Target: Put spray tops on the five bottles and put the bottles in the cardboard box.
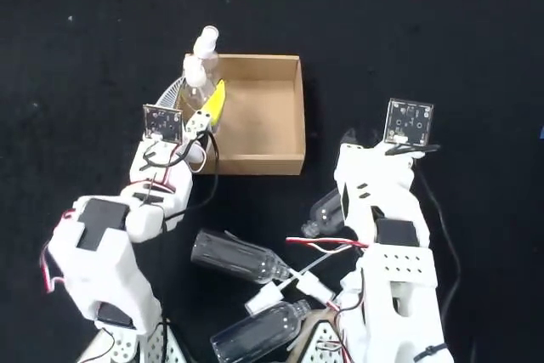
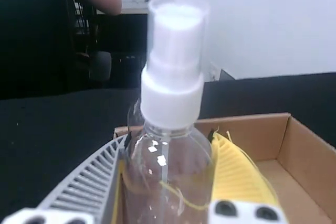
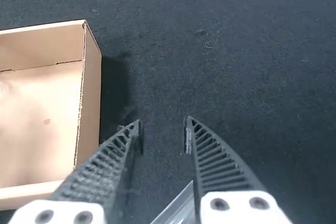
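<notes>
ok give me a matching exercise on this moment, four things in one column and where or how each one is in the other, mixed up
Things
1. spray-topped bottle
2. cardboard box
3. right gripper
4. clear bottle between the arms

States
A. on its side on the black table
B. open, with nothing between its fingers
C. open-topped, a bottle standing in its back left corner
D. clamped in the left gripper at the box's edge

Pairs: 1-D, 2-C, 3-B, 4-A
</notes>
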Controlling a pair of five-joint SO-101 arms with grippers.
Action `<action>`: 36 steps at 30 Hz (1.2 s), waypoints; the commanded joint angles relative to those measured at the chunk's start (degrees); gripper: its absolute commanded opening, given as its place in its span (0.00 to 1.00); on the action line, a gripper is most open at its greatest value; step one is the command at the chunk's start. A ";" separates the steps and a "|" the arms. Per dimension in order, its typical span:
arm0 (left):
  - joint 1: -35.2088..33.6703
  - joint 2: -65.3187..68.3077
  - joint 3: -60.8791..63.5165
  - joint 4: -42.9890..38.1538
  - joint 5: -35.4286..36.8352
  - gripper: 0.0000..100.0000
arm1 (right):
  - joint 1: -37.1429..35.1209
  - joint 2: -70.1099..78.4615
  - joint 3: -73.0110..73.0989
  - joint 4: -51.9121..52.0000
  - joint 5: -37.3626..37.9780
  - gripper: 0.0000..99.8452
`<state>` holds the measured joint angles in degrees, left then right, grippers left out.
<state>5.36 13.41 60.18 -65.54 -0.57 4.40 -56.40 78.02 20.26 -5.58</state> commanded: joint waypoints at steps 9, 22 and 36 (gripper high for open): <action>-1.36 5.98 -3.03 -9.49 0.18 0.12 | 1.76 0.04 -0.75 -1.93 0.70 0.12; -1.27 6.07 -3.12 -9.05 -0.26 0.17 | 1.76 0.04 -0.75 -1.93 0.70 0.12; -1.54 6.15 -2.68 -8.97 -0.26 0.22 | 1.76 0.04 -0.75 -1.93 0.70 0.12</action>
<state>4.48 19.91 57.89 -73.80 -0.66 4.40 -56.40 78.02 20.26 -5.58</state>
